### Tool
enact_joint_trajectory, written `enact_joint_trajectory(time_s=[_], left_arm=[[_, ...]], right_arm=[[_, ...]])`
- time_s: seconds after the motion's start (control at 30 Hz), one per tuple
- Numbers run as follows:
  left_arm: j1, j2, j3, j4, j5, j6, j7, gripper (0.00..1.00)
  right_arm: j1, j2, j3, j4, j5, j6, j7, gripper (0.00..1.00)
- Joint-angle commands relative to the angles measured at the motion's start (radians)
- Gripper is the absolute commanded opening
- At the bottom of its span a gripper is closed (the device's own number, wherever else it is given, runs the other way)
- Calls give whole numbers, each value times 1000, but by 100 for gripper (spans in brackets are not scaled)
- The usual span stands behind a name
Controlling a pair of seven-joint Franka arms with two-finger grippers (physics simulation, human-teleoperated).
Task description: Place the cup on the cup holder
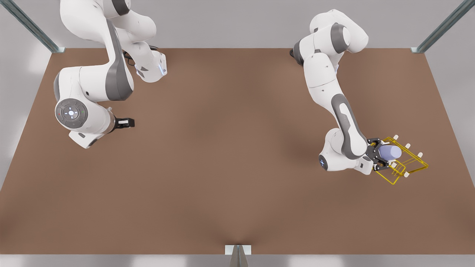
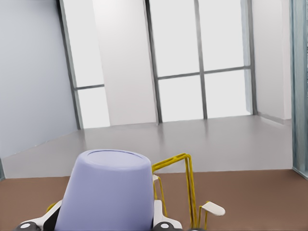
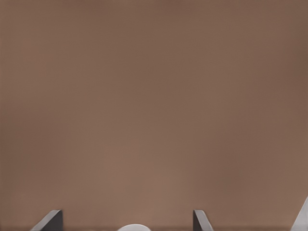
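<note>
The left pincer (image 1: pixel 384 157) sits at the front view's right, clenched on the cup (image 1: pixel 390 151), its fingers pressing the cup's sides from either flank. In the left wrist view the cup (image 2: pixel 107 192) rises straight out from between the fingers (image 2: pixel 165 222): plain lavender-blue, smooth, without a handle, tapering toward a flat closed end that points away from the pincer, the wider end lost between the fingers. In the front view it lies tilted on its side over the cup holder (image 1: pixel 402 161), a low yellow wire frame with white-capped prongs (image 1: pixel 407 145) standing just beyond and beside the cup. Whether the cup touches the wires I cannot tell. The holder rests on the brown table (image 1: pixel 222 167).

The right pincer (image 1: pixel 126 122) waits well apart at the front view's left, released, its fingers (image 3: pixel 53 221) spread above bare table (image 3: pixel 154 106).
</note>
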Motion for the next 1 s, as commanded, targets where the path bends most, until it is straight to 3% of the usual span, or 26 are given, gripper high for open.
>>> enact_joint_trajectory(time_s=[0.0,0.13,0.17,0.43,0.5,0.53,0.6,0.63,0.67,0.7,0.73,0.77,0.8,0.83,0.97], left_arm=[[-2,-1,0,-5,0,26,29,74],[0,16,0,-5,0,41,-8,79],[0,17,0,-5,0,41,-8,100],[-2,11,3,-5,3,37,4,100],[-100,-145,14,-3,-9,-61,116,100],[-170,-286,-20,73,-248,-245,488,100],[-144,-286,88,578,-739,-780,1331,100],[-101,-286,86,731,-834,-916,1607,100],[-78,-335,72,759,-877,-943,1872,100],[72,-423,-128,797,-865,-962,2081,100],[380,-518,-548,801,-818,-950,2101,100],[587,-549,-877,796,-692,-902,2101,100],[707,-598,-1055,697,-612,-712,2103,100],[707,-630,-1061,620,-614,-597,2100,100],[701,-615,-1054,676,-627,-752,2100,100]], right_arm=[[0,-1,0,0,2,0,-1,100],[-1,-1,-2,2,1,0,-2,100],[-3,-1,-2,2,2,0,-2,100],[-1,1,-17,0,6,12,-4,100],[-1,1,-17,0,6,12,-5,100],[-9,-2,-17,-1,6,12,-10,100],[-9,-4,-17,0,6,10,-18,100],[-9,-2,-17,-1,6,10,-18,100],[-9,-2,-17,-1,6,10,-18,100],[-9,-2,-17,0,6,10,-18,100],[-9,-2,-17,0,6,10,-18,100],[-9,-2,-17,0,6,10,-18,100],[-9,-2,-17,0,6,10,-18,100],[-9,-2,-17,0,6,10,-18,100],[-9,-2,-17,2,6,10,-16,100]])
